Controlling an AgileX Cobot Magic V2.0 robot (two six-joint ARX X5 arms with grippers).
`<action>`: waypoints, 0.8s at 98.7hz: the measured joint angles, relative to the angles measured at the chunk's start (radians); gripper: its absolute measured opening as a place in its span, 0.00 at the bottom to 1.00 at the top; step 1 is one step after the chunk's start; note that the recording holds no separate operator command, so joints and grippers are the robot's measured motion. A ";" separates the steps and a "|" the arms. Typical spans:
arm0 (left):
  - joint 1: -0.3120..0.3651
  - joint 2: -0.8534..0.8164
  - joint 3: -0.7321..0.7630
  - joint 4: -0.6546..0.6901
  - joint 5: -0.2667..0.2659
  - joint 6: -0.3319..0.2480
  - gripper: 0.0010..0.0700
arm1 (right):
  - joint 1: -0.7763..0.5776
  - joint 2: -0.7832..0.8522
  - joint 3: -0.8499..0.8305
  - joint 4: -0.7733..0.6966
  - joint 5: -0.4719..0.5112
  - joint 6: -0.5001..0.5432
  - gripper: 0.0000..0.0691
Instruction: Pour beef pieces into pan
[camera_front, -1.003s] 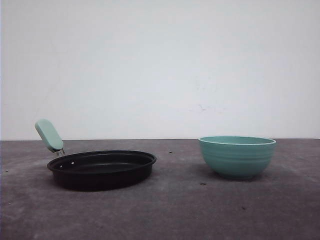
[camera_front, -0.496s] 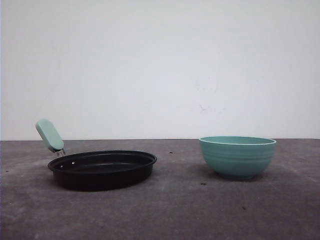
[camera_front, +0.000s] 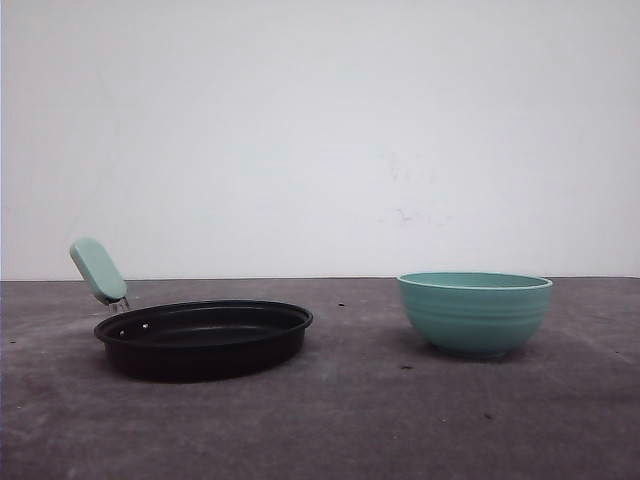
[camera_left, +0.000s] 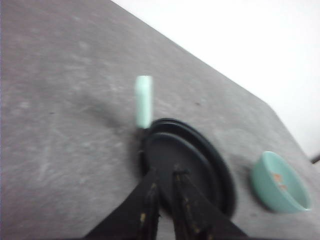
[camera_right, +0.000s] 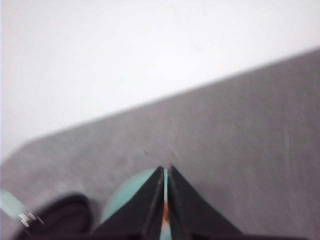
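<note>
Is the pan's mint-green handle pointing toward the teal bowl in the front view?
No. The handle sticks up from the far left side of the pan, away from the bowl, which sits to the pan's right.

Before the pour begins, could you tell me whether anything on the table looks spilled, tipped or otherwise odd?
Nothing stands out. The pan sits flat on the table with its handle angled up, and the teal bowl stands upright to its right, apart from it. A few dark specks dot the tabletop; no beef has spilled.
</note>
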 joint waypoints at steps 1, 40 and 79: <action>0.000 0.003 0.012 -0.005 -0.001 0.000 0.02 | 0.000 0.001 0.010 0.000 0.000 0.003 0.01; -0.022 0.432 0.624 -0.093 -0.021 0.184 0.02 | 0.000 0.341 0.593 -0.230 0.002 -0.095 0.01; -0.061 0.781 1.007 -0.187 -0.014 0.225 0.63 | 0.000 0.660 0.952 -0.370 -0.043 -0.246 0.37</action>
